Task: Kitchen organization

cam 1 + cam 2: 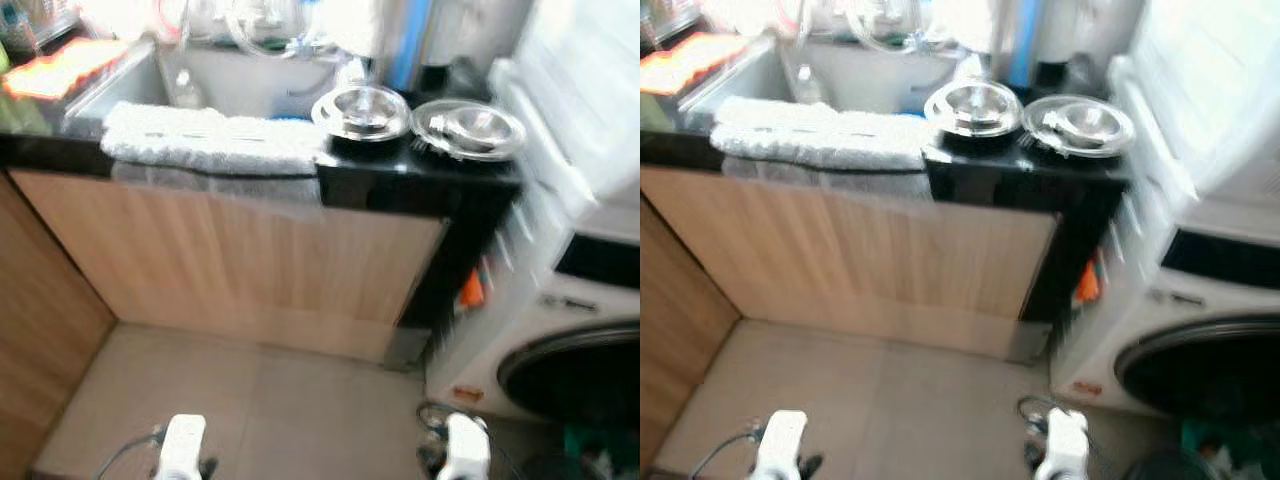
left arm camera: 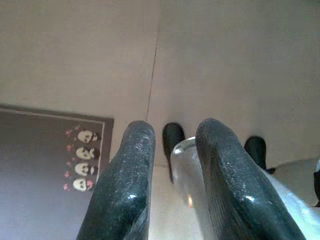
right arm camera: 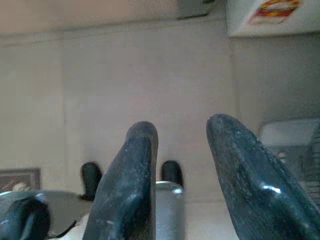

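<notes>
A black countertop [image 1: 420, 168] runs across the kitchen ahead of me. On its right part stand two shiny steel bowls, one [image 1: 361, 110] next to the sink and one [image 1: 468, 128] further right. A white towel [image 1: 210, 140] hangs over the counter's front edge before the steel sink [image 1: 150, 80]. Both arms hang low over the tiled floor: my left arm [image 1: 182, 445] and my right arm [image 1: 466, 450]. My left gripper [image 2: 172, 150] and right gripper [image 3: 182, 145] point down at the floor, open, with nothing between the fingers.
A white washing machine [image 1: 560, 330] stands at the right, close to the counter's end. Wooden cabinet fronts [image 1: 240, 270] close the space under the counter and on the left. A dark mat [image 2: 45, 170] with small pale figures lies on the floor. The head views are blurred.
</notes>
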`<state>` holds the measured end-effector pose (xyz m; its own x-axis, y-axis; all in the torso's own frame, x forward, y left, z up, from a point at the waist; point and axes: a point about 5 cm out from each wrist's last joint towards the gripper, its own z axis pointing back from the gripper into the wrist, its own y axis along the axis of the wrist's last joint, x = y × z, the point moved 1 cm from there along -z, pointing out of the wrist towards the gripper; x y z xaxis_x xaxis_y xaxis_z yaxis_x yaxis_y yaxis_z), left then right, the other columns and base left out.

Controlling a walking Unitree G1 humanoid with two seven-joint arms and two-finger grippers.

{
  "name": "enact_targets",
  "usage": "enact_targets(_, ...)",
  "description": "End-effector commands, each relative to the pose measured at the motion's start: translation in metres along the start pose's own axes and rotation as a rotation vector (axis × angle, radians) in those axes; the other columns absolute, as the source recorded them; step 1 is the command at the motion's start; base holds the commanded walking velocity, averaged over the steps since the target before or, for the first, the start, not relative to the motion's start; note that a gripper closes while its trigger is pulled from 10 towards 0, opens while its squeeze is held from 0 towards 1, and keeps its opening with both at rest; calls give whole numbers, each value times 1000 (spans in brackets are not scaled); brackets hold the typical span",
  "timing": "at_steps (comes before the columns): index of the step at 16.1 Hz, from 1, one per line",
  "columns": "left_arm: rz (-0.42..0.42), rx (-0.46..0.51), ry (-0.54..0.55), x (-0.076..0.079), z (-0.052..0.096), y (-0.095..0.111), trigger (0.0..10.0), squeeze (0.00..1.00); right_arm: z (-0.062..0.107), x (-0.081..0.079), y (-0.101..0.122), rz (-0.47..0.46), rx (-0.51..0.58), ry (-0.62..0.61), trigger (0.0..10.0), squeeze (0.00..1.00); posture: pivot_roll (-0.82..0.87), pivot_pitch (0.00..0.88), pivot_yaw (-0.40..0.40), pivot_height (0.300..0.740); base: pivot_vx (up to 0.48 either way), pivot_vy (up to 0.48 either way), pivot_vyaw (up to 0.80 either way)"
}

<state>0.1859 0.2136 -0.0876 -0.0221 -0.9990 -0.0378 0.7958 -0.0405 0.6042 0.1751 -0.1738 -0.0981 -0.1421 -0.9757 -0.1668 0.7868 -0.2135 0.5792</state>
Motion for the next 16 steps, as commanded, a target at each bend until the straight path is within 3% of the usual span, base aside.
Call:
enact_targets(1, 11, -28, 1, 0, 1, -6, 10000, 0, 1, 3, -1, -8, -3, -8, 10000, 0, -67, 66, -38, 740, 300, 0, 0)
enact_targets(8, 17, -27, -4, 1, 0, -5, 10000, 0, 1, 3, -1, -6, -7, -5, 10000, 0, -64, 70, -44, 740, 300, 0, 0)
enact_targets(11, 18, -27, -3, 2, 0, -5, 10000, 0, 1, 2, -2, -3, -19, -3, 10000, 0, -63, 71, -45, 740, 301, 0, -779)
enact_targets(16, 18, -23, 0, 1, 0, -4, 10000, 0, 1, 3, -2, -8, -16, -8, 10000, 0, -63, 74, -45, 740, 0, 0, -153)
